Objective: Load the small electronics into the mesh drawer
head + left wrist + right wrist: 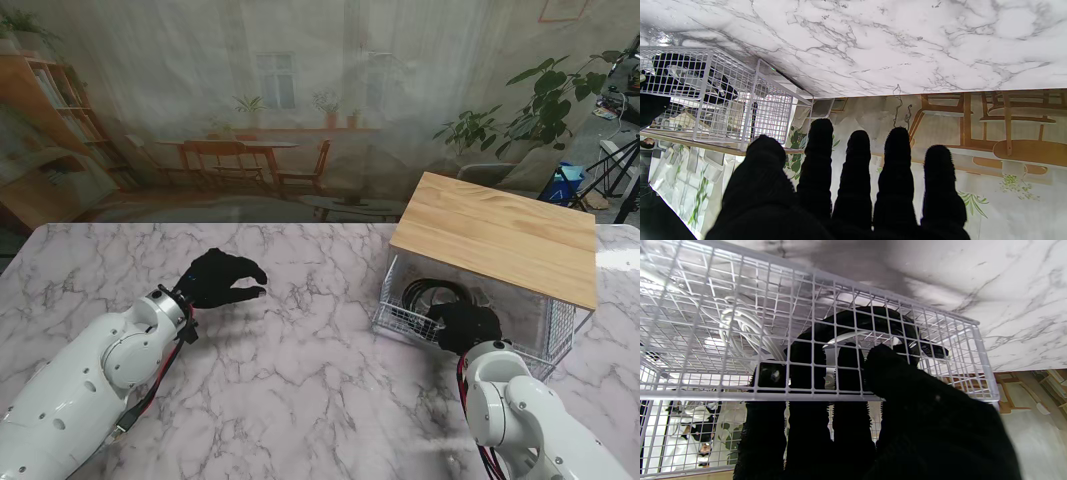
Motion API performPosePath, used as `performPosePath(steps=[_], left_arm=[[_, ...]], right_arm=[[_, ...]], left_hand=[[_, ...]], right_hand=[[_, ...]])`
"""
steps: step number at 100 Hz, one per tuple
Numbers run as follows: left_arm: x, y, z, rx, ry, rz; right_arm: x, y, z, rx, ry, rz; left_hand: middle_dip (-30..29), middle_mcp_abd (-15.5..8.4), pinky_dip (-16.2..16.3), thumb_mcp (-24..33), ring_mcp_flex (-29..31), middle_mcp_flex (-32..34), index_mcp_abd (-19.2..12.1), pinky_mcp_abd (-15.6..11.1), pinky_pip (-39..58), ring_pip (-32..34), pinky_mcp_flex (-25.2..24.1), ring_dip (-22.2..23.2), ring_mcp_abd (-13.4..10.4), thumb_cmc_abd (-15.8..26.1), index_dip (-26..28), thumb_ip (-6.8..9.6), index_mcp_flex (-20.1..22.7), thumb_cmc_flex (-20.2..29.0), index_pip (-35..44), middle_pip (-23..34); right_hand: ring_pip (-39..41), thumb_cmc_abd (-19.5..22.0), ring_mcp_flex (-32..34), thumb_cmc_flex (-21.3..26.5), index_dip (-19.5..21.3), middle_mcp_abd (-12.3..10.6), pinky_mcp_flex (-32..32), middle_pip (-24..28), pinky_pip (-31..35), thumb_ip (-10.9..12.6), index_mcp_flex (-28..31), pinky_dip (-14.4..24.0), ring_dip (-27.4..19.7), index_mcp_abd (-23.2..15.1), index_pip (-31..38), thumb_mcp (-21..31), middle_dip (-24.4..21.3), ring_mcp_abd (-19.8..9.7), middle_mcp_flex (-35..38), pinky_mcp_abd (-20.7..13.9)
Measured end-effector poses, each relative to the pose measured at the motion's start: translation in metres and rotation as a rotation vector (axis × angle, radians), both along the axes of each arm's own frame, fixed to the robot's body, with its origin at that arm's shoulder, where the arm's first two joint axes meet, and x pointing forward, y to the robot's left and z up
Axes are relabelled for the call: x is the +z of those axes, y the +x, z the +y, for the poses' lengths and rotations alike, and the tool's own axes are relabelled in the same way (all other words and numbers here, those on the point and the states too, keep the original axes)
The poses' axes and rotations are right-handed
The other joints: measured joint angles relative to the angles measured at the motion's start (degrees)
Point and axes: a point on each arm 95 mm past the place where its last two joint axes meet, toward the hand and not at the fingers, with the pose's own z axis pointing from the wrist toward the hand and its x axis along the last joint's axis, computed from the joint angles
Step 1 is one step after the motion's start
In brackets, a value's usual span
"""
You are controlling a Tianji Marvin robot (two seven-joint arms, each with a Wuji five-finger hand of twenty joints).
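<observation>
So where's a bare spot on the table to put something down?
The marble table is bare between the left hand and the mesh drawer, and nearer to me between both arms. The drawer is crowded: black cable, white cable, and the right hand gripping its front.

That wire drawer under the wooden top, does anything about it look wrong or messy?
Nothing stands out. The mesh drawer sits pulled out, a black cable and a white cable coiled inside. The right hand grips its front wall; the left hand hovers empty.
</observation>
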Motion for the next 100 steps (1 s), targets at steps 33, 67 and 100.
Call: performPosePath(steps=[33, 67, 100], left_arm=[[0.000, 0.000, 0.000, -0.001, 0.000, 0.001], [0.000, 0.001, -0.001, -0.003, 0.001, 0.003], [-0.002, 0.001, -0.002, -0.005, 0.004, 0.007]], right_arm=[[0.002, 0.021, -0.007, -0.022, -0.014, 0.016], [0.004, 0.039, -0.017, -0.043, -0.033, 0.014], [0.004, 0.060, -0.025, -0.067, -0.037, 0.022]], left_hand=[[0.00, -0.01, 0.00, 0.00, 0.00, 0.00, 0.00, 0.00, 0.00, 0.00, -0.01, 0.00, 0.00, 0.00, 0.00, 0.00, 0.00, 0.01, 0.05, 0.00], [0.01, -0.01, 0.00, 0.00, 0.00, 0.00, 0.00, 0.00, 0.00, 0.01, 0.00, 0.00, 0.00, 0.00, 0.00, 0.00, 0.00, 0.06, 0.07, 0.00], [0.01, -0.01, 0.00, 0.08, 0.00, 0.00, 0.00, 0.00, 0.00, 0.01, -0.01, 0.00, 0.00, 0.00, 0.00, 0.00, 0.00, 0.66, 0.17, 0.00]], right_hand=[[0.00, 0.00, 0.00, 0.01, 0.00, -0.57, 0.24, 0.00, 0.01, 0.00, 0.01, -0.46, 0.00, -0.04, 0.56, 0.04, -0.38, -0.62, 0.00, -0.05], [0.00, 0.56, 0.00, -0.60, -0.53, -0.64, -0.24, 0.00, -1.30, -1.78, 0.02, -1.61, -0.06, -1.49, 0.65, -1.86, -0.73, -1.02, -0.80, -0.08], [0.00, 1.71, -0.17, -0.83, -0.55, -1.44, -1.39, 0.00, -1.67, -1.78, 0.02, -1.70, -0.73, -1.52, 0.79, -1.79, -1.40, -2.63, -2.25, -0.70]])
